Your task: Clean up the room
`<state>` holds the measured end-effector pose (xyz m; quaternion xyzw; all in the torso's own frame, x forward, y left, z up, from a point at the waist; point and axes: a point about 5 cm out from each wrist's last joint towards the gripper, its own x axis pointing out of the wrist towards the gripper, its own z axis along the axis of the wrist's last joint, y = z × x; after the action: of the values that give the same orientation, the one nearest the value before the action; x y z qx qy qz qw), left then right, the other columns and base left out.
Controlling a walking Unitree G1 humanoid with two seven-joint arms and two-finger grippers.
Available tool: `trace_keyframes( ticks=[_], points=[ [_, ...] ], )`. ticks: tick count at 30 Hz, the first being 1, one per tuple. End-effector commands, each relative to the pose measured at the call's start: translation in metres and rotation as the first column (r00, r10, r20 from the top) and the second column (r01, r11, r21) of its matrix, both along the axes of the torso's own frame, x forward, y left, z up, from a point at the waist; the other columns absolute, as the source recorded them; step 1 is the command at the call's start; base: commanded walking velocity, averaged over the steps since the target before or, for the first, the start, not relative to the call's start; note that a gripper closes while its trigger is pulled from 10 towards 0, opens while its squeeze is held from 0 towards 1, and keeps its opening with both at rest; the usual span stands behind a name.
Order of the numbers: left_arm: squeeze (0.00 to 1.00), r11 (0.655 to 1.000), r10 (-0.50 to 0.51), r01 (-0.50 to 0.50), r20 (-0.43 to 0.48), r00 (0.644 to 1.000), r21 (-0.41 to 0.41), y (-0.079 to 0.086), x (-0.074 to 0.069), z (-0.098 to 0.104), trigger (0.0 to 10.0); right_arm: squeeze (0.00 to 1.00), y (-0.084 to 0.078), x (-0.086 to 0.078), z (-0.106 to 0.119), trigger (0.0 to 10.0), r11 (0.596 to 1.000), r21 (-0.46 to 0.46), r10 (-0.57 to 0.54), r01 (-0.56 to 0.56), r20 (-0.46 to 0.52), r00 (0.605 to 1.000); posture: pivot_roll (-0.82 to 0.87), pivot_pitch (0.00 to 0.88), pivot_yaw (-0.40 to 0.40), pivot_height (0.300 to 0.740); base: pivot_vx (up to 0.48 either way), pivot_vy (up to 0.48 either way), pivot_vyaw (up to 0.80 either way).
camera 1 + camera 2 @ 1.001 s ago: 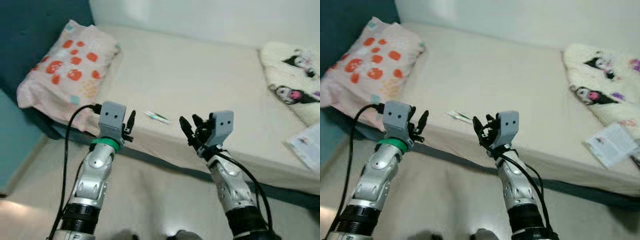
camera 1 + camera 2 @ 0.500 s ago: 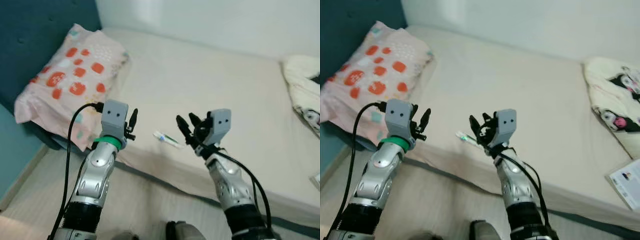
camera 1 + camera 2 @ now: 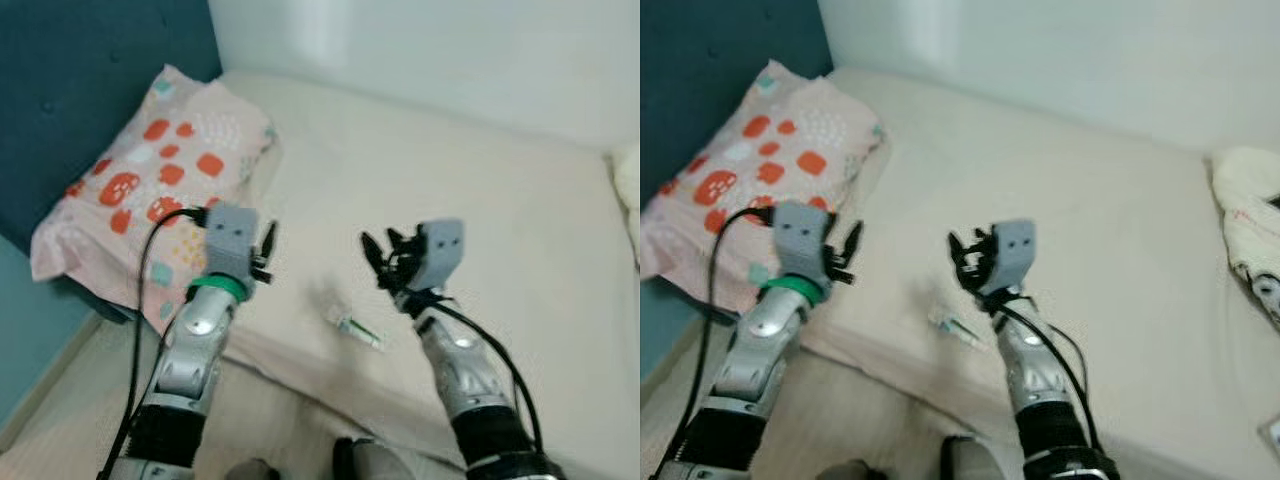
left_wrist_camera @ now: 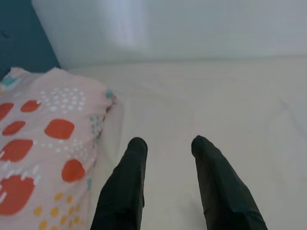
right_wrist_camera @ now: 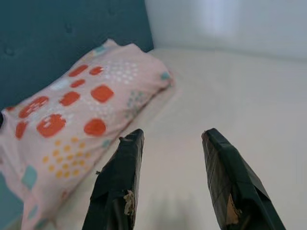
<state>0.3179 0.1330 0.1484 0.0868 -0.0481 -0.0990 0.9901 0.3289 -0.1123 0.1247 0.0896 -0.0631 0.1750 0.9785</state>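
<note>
From the left, we note the pillow (image 3: 150,190) against the headboard, our left gripper (image 3: 266,250) parted and empty, the small wrapped item (image 3: 358,329) lying near the bed edge (image 3: 300,350) between both arms, and our right gripper (image 3: 385,265) spread, empty, seemingly poised for pickup.

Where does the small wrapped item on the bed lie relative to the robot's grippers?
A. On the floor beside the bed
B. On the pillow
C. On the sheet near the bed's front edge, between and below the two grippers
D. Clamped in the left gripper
C: the small wrapped item rests on the bed sheet near its front edge, between the open left gripper and open right gripper, held by neither.
</note>
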Motion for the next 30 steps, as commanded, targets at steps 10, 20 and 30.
trace_keyframes(
  ticks=[10, 20, 30],
  points=[
    [0.00, 1.000, -0.022, 0.022, -0.065, 0.998, -0.006, 0.000, -0.009, -0.015, 10.0, 0.00, 0.003, -0.008, -0.024, 10.0, 1.000, -0.022, -0.003, 0.001, -0.083, 0.997, -0.06, 0.109, 0.041, 0.689, 0.000, 0.000, 0.00],
    [0.00, 0.999, -0.036, 0.037, -0.103, 0.994, 0.008, -0.001, -0.015, -0.022, 10.0, 0.00, 0.001, -0.012, -0.032, 10.0, 1.000, -0.023, -0.011, 0.008, -0.107, 0.994, -0.06, 0.115, 0.047, 0.654, 0.000, 0.000, 0.00],
    [0.00, 0.999, -0.030, 0.032, -0.117, 0.993, 0.017, 0.002, -0.018, -0.025, 10.0, 0.00, 0.001, -0.010, -0.033, 10.0, 0.999, -0.037, -0.007, 0.003, -0.108, 0.994, -0.05, 0.110, 0.047, 0.619, 0.000, 0.000, 0.00]
  ],
)
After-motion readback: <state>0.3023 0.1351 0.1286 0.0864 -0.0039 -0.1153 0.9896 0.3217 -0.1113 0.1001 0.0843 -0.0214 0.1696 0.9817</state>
